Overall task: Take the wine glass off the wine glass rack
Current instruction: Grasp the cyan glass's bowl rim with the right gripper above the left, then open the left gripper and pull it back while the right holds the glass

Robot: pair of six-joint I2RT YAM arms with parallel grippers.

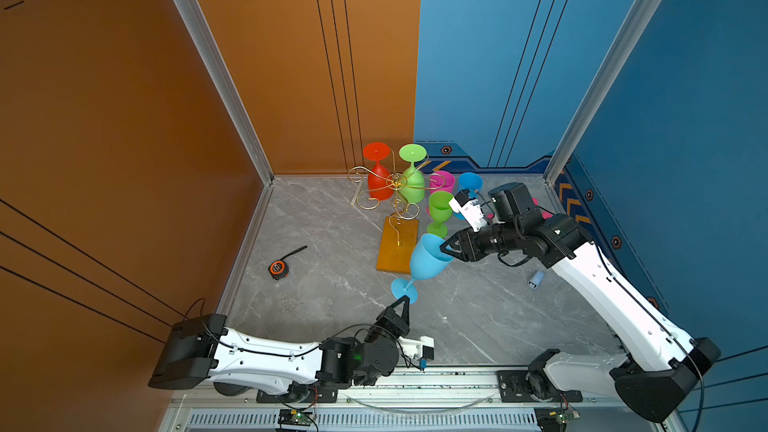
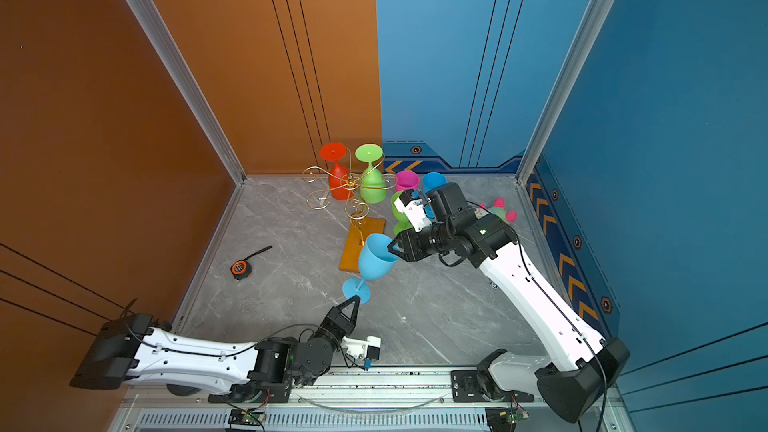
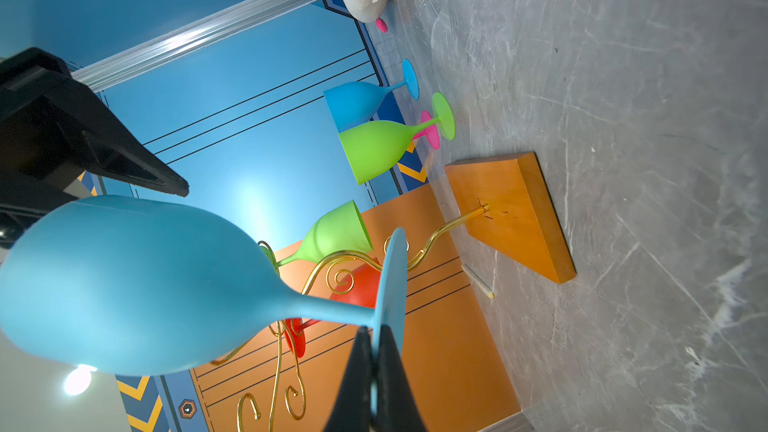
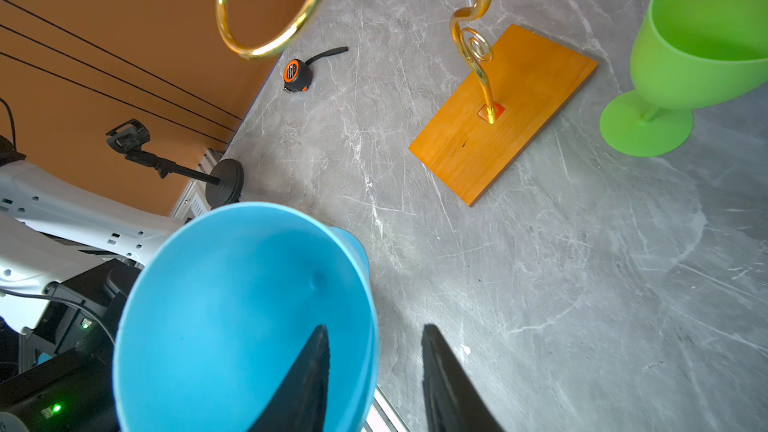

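Filling the lower left of the left wrist view, the blue wine glass [image 3: 137, 284] is already off the wine glass rack [image 1: 397, 182] and hangs tilted in the air, just below centre in both top views. Your left gripper [image 3: 374, 332] is clamped on the edge of its foot, which probably keeps the bowl free for the other arm. Your right gripper [image 4: 374, 327] straddles the rim: one finger sits inside the bowl, the other outside with a gap to the wall, so it grips nothing yet. This looks like a handover, likely so the glass can be stood upright. Near the centre in a top view, the rack's wooden base [image 1: 395, 253] appears just beside the bowl. A red glass [image 1: 379, 184] and a green glass [image 1: 412, 184] hang upside down from its scrolls. Further right, three upright glasses, green [image 1: 439, 207], pink [image 1: 441, 179] and blue [image 1: 469, 181], crowd the table [image 1: 332, 305] near your right wrist, so mind them. A tape measure [image 1: 277, 268] lies well apart at left.
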